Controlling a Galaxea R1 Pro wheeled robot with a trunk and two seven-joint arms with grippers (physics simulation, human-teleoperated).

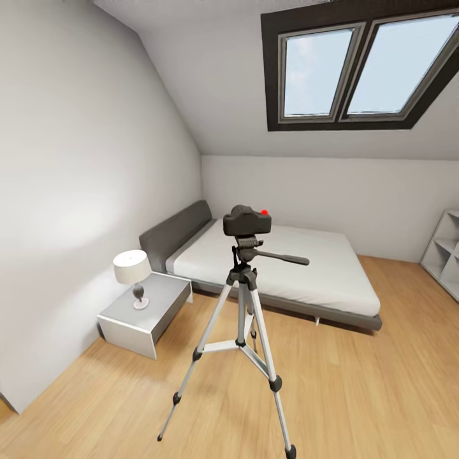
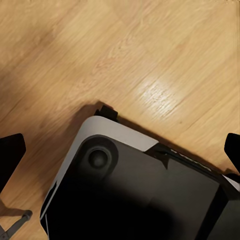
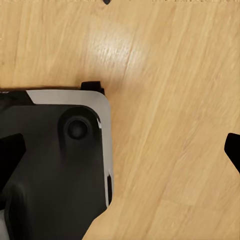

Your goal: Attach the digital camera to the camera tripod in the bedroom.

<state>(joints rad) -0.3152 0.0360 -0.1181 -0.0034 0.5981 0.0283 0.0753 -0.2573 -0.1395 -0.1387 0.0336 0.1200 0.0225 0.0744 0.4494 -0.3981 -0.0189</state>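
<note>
So the digital camera is already sitting on top of the camera tripod, red dot up, right on the black head, with the long handle sticking out toward the bed side. Looks seated and level, though whether it's actually locked on can't be told from here. The tripod stands on the light wood floor with its legs spread, between the robot and the bed. A grey nightstand with a small lamp sits off beside the bed against the sloped wall, and there's a skylight overhead.

The relation that matters: the camera is straight ahead of the head camera at roughly chest height, while both wrist cameras are pointing down at the floor and the robot's own base. So neither arm is anywhere near the camera, and neither looks closer than the other.

Left gripper: dark fingertips at opposite edges of its view, spread wide, nothing between them. Right gripper: same deal, wide apart and empty.

Judging by this, the attach step looks done.
</note>
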